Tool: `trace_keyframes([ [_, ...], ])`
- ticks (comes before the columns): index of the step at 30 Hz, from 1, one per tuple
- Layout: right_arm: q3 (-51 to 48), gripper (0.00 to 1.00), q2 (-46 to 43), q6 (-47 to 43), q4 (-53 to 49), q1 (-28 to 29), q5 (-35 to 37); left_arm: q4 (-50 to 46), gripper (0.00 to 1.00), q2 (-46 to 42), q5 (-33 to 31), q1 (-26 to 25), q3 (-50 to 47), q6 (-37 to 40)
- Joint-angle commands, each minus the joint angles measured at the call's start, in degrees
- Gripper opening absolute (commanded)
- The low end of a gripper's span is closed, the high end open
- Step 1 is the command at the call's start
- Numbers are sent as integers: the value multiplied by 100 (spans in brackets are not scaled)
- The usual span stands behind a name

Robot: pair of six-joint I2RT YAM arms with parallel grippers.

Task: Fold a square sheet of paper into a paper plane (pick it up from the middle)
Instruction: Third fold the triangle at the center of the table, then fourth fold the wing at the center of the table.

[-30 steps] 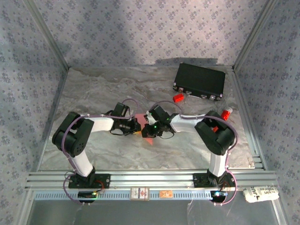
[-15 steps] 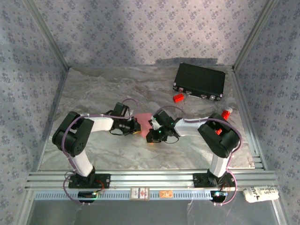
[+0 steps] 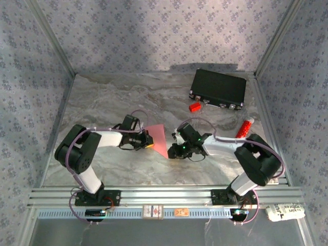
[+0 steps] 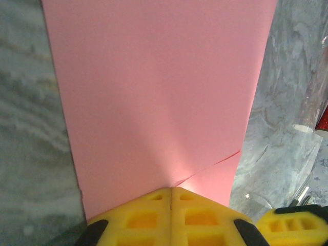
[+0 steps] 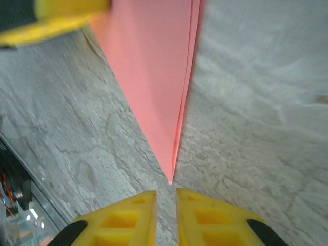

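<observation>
Right end effector (image 5: 166, 199) has backed away from the sheet of paper (image 3: 160, 138) toward its own side. Its jaws stand slightly parted with nothing between them, and the sheet's folded tip sits just ahead. Left end effector (image 4: 170, 193) is clenched on the sheet's edge, alone carrying it near the table (image 3: 113, 102). Judgement: the crease pinch is released and the sheet is only part-folded, with further folds still needed.

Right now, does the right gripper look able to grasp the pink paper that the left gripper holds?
Probably yes. The corner of the pink paper ends just ahead of the right gripper, whose jaws stand slightly apart; nothing lies between. The left gripper pinches the far end.
</observation>
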Motion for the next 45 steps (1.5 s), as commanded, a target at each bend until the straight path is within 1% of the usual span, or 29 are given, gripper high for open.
trace_keyframes([
  [1, 108, 25, -352, -6, -444, 3, 928, 124, 4, -249, -433, -359, -408, -793],
  [4, 115, 36, -543, -8, -518, 30, 1484, 560, 6, -533, -777, -797, -579, -1284],
  [7, 83, 48, -695, 28, -437, 55, 1791, 626, 11, -758, -1003, -1030, -566, -1389],
  [9, 37, 54, -757, 74, -321, 83, 1936, 544, 15, -927, -1099, -1026, -565, -1295],
  [14, -2, 62, -785, 53, -44, 193, 2036, -8, 24, -1433, -1208, -869, -519, -797],
  [16, 0, 73, -760, 4, -4, 230, 2020, -143, 28, -1588, -1153, -697, -561, -663],
  [17, 23, 74, -754, 25, -11, 250, 2044, -168, 29, -1616, -1084, -603, -578, -595],
  [21, 19, 69, -721, -8, 92, 333, 2027, -342, 32, -1679, -659, -130, -608, -356],
  [24, 69, 63, -619, -8, 66, 373, 1905, -360, 35, -1628, -315, 96, -592, -259],
  [27, 158, 59, -469, -214, 103, 425, 1704, -370, 38, -1535, -69, 188, -556, -221],
  [29, 215, 55, -351, -259, 174, 443, 1497, -309, 40, -1450, 68, 218, -556, -255],
  [32, 324, 54, -179, -248, 156, 434, 1425, -169, 41, -1306, 266, 263, -565, -323],
  [35, 380, 50, -48, -265, 297, 417, 1283, -166, 42, -1207, 335, 295, -548, -365],
  [40, 519, 48, 208, -309, 267, 309, 1249, -232, 42, -1144, 379, 390, -521, -326],
  [45, 574, 45, 374, -366, 399, 207, 1068, -329, 42, -1107, 398, 443, -482, -273],
])
